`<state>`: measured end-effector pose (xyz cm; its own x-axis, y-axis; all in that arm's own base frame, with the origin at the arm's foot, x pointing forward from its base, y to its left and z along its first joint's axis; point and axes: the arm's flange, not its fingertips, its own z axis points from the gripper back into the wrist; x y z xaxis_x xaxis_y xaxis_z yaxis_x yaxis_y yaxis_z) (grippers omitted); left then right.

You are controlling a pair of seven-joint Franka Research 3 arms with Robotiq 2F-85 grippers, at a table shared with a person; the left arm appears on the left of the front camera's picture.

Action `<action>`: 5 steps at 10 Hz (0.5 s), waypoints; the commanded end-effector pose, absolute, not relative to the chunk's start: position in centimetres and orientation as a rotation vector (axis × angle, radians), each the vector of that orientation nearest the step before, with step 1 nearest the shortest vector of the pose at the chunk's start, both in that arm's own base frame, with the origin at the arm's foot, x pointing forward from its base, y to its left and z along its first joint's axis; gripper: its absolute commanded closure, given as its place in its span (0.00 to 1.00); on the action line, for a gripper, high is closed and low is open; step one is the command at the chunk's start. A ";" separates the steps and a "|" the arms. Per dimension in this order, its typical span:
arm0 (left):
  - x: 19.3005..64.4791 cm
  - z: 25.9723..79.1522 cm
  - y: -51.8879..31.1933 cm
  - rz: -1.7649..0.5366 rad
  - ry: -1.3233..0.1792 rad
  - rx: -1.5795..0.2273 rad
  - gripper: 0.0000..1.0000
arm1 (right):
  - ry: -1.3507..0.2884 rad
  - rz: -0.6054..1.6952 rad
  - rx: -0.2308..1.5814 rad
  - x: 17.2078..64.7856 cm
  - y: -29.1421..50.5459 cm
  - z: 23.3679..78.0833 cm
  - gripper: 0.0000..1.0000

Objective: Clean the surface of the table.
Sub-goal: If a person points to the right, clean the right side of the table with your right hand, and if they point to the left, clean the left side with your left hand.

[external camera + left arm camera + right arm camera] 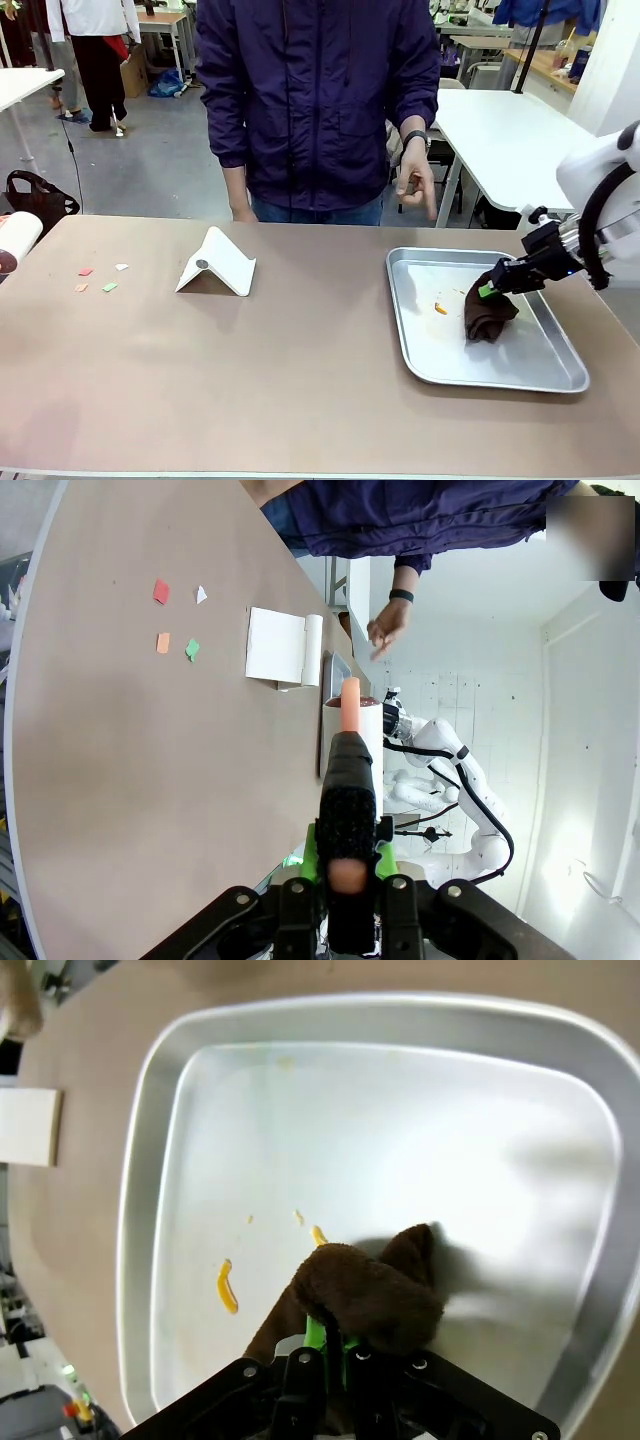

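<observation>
Right claw [492, 287] is pressed shut on a dark brown cloth [488, 316]. The cloth's bunched lower end rests inside a shiny metal tray [500, 384] on the right side of the table [300, 390]. Small orange crumbs [440, 309] lie in the tray just left of the cloth. Left claw [345, 865] pinches the black handle of a roller tool [346, 770], whose white roll and orange tip are held at the table's left end. The table's matte brown top spans the whole foreground. Four small paper scraps [109, 287] in red, white, orange and green lie near its left end. A white folded stand [217, 263] sits between the scraps and the tray. A person in a dark jacket stands at the far edge, with one hand [415, 188] held at waist height beyond the tray's far side
</observation>
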<state>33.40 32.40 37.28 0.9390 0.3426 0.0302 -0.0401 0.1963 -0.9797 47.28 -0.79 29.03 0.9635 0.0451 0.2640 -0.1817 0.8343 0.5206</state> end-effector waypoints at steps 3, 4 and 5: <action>33.1 37.6 32.3 0.263 -0.270 -1.350 1.00 | -0.195 0.204 0.633 48.0 3.0 26.5 0.94; 33.1 37.6 32.3 0.263 -0.270 -1.350 1.00 | -0.187 0.218 0.663 48.2 3.8 26.3 0.94; 33.1 37.6 32.3 0.263 -0.270 -1.350 1.00 | -0.171 0.240 0.686 48.3 4.7 26.1 0.94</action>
<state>33.40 32.40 37.29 0.9390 0.3426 0.0304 -0.0399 0.1964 -0.9797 48.37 2.72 28.32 0.9618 0.1238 0.2443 -0.2441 0.7922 0.5593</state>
